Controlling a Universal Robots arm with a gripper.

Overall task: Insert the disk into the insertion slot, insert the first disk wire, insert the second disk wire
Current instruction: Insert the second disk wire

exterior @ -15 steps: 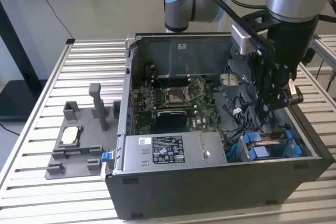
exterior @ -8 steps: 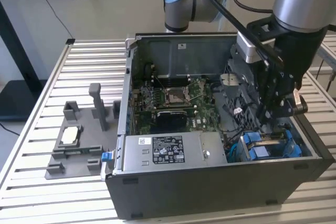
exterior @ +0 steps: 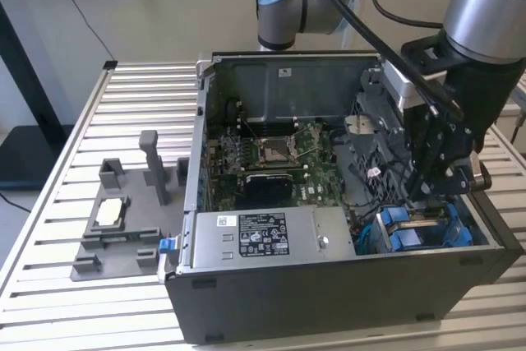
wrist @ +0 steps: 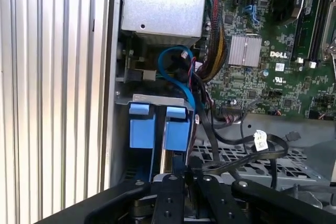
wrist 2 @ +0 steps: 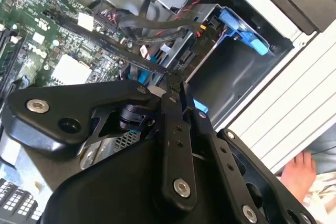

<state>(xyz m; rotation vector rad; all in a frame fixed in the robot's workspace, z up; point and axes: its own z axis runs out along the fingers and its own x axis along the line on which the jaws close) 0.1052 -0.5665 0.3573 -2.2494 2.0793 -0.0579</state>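
Note:
The disk stands on edge in the front right corner of the open computer case, its blue frame and blue end tabs showing. It sits down in the insertion slot, a grey metal cage with blue plastic parts. My gripper reaches down at the cage's rear, beside the disk. The black fingers are drawn together on the end of a black wire. In the second wrist view the gripper pinches this wire. Loose black wires with a white tag lie beside the cage.
A silver labelled power-supply box lies along the case's front, with the motherboard behind it. A grey fixture stands on the slatted table at the exterior view's left. A person's hand rests beyond the case wall.

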